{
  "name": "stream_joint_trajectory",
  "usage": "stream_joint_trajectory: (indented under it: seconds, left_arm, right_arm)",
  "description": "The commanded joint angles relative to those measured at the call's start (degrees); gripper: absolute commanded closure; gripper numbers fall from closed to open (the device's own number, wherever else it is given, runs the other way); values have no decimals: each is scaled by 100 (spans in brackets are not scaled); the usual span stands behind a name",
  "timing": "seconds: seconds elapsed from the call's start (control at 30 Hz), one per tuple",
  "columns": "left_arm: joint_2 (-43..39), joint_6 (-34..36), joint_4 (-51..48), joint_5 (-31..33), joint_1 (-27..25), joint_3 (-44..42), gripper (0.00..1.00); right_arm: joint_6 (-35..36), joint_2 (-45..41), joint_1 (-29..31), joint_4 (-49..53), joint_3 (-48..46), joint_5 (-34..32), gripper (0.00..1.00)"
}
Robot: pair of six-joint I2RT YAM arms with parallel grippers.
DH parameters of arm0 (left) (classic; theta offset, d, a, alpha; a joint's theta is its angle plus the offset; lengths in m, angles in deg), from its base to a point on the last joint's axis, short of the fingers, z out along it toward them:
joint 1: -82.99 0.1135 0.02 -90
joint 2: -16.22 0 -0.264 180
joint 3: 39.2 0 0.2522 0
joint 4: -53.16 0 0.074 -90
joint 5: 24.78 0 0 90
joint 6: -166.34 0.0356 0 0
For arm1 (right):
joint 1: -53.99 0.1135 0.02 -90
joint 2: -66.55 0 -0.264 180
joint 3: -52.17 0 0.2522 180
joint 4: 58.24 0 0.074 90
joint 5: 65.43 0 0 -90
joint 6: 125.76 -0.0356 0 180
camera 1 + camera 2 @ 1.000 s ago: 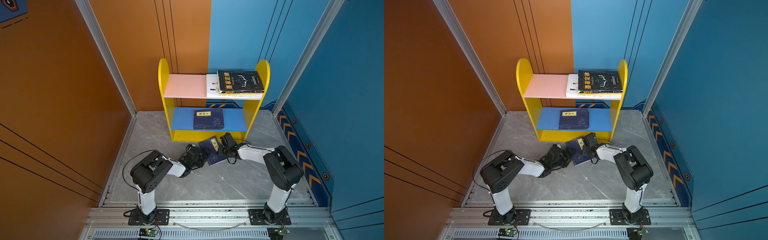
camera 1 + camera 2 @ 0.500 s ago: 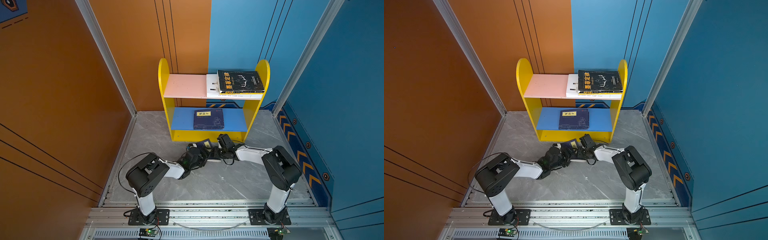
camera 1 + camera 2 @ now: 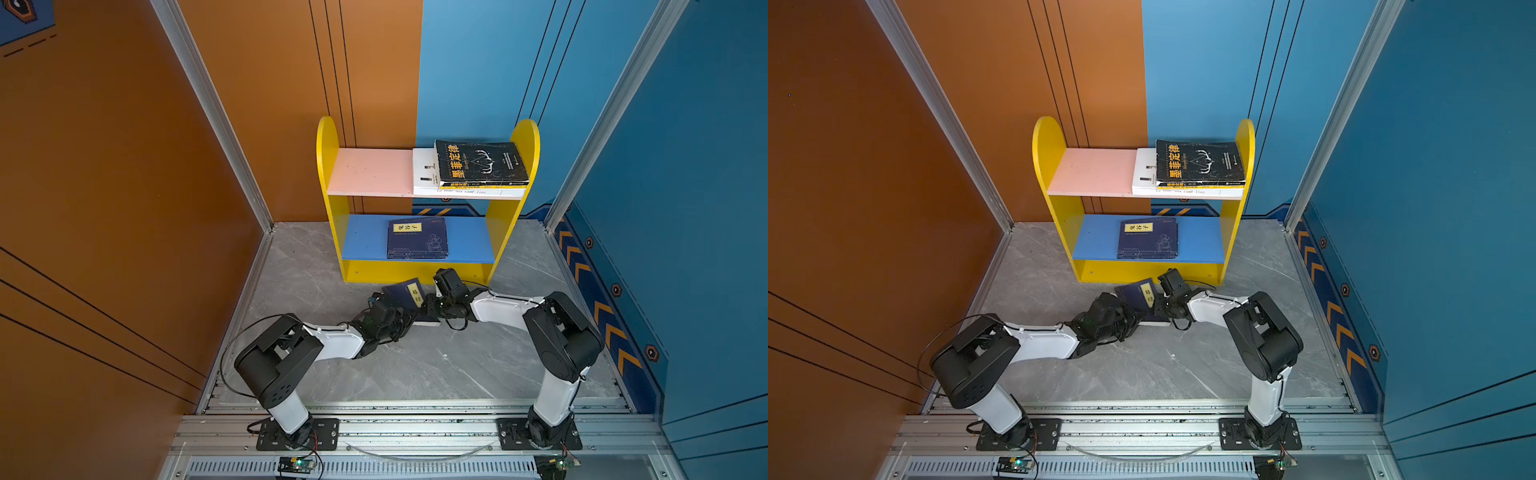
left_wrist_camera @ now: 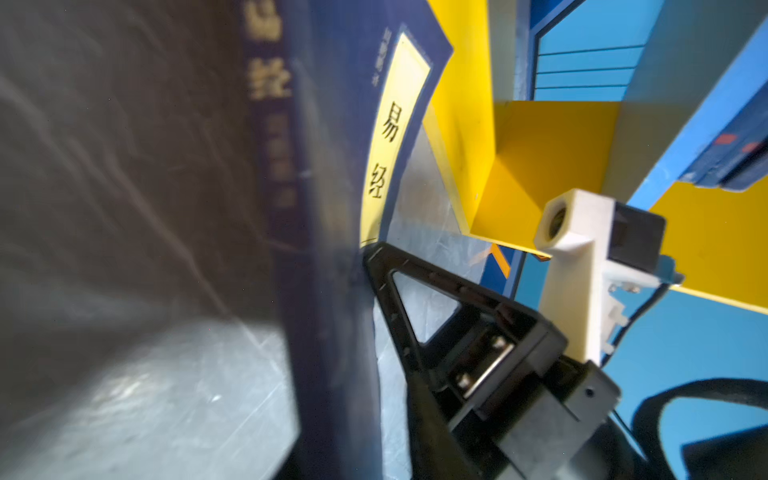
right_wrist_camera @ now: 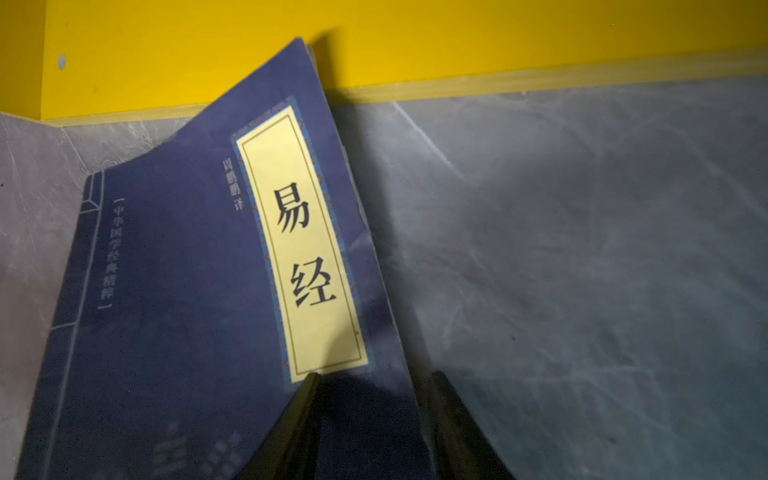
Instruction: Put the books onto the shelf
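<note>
The book is leaning just in front of the shelf, its long axis pointing at the base strip, one corner close to it. The left gripper is clamping the spine side; the right gripper is straddling the opposite edge — hold unclear. The blue board is sitting just above that strip — probably a lift.

The left claw and right claw are meeting at a tilted navy book on the counter, just before the shelf.

White links, black joints, black base plates
</note>
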Motion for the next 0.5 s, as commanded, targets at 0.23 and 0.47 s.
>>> stream_joint_trajectory:
  seconds: [0.23, 0.47]
  left_arm:
    - [-976, 1263, -2625, -261, 254, 1039, 98]
    - [-2021, 1880, -4701, -829, 469, 1345, 100]
  right_arm:
    - [-339, -1116, 8, 625, 7, -127, 31]
    - [-858, -2031, -108, 1046, 36, -245, 22]
